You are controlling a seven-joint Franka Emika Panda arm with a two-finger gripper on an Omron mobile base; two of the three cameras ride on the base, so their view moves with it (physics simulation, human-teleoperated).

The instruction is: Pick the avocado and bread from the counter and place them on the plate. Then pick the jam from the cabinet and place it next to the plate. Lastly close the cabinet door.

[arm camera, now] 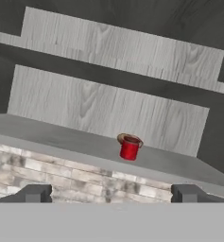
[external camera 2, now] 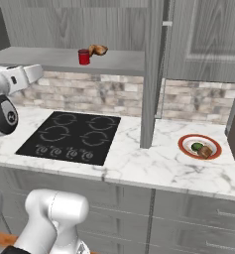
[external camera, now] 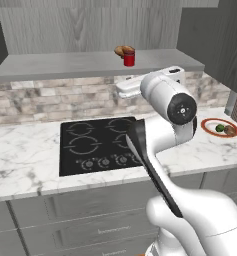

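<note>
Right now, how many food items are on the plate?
2. The avocado lies on the plate toward its left side in the right base view, and the bread sits beside it on the right. Nothing else shows there.

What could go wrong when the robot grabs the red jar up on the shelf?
The jam stands right against a golden-brown pastry, so the open pincer might bump the pastry and push it along the shelf. The jar is also small and upright, so a nudge from one finger could tip it over. The cabinet door hangs open near the plate, so carrying the jar across might clip it.
</note>
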